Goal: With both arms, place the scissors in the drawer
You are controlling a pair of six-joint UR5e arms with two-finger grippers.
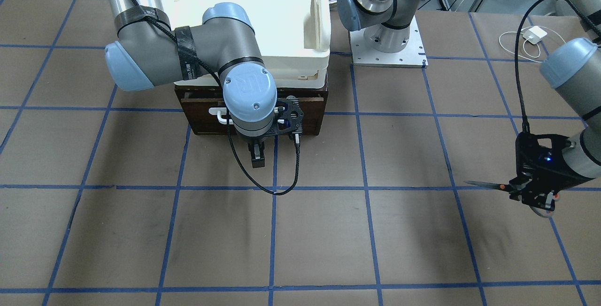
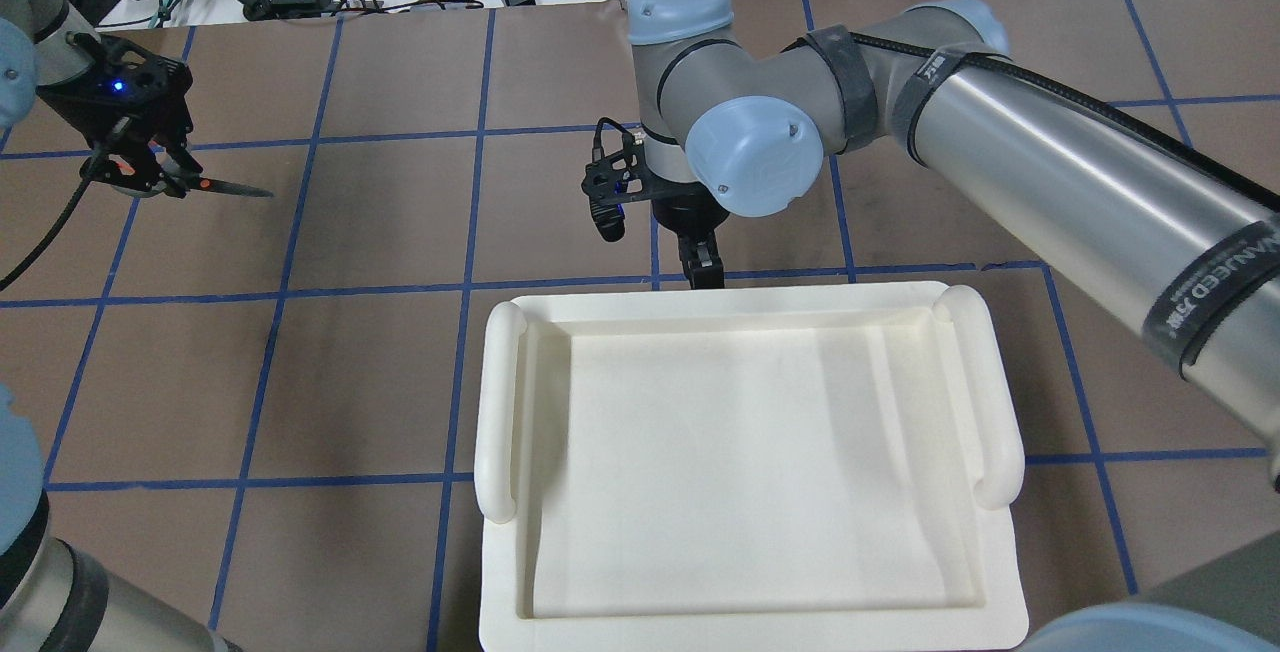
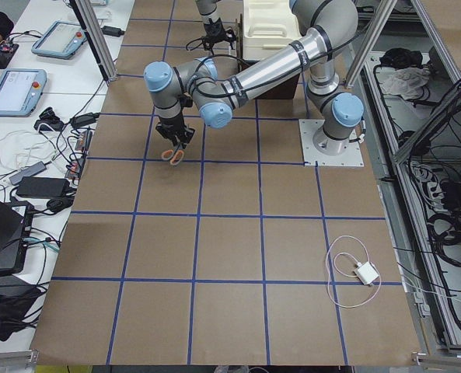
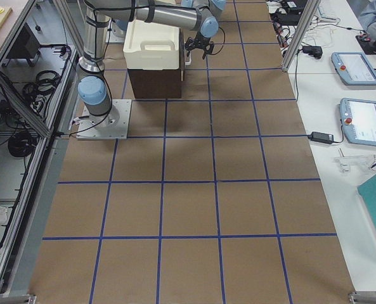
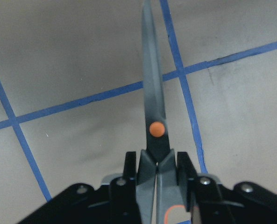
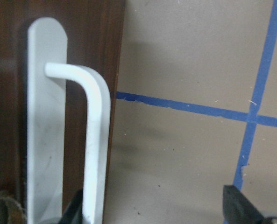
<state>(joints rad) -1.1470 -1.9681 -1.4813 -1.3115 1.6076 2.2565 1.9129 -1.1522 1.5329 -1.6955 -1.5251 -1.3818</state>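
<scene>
My left gripper (image 1: 521, 192) is shut on the scissors (image 1: 486, 185) at their dark grey handles and holds them above the table, far from the drawer. The slim blades and orange pivot dot stick out ahead in the left wrist view (image 5: 156, 128). The overhead view shows this gripper (image 2: 165, 177) and the scissors (image 2: 235, 189) at the left edge. The dark brown drawer (image 1: 310, 120) is closed, under a cream tray. My right gripper (image 1: 257, 158) hangs open right in front of it. In the right wrist view the white bar handle (image 6: 98, 140) lies between the open fingers (image 6: 241, 210), close to the left one.
The cream plastic tray (image 2: 500, 402) sits on top of the drawer box (image 4: 153, 82). The left arm's base plate (image 1: 387, 48) stands beside the box. A white charger with its cable (image 1: 535, 34) lies at the table's far corner. Blue tape lines grid the brown table.
</scene>
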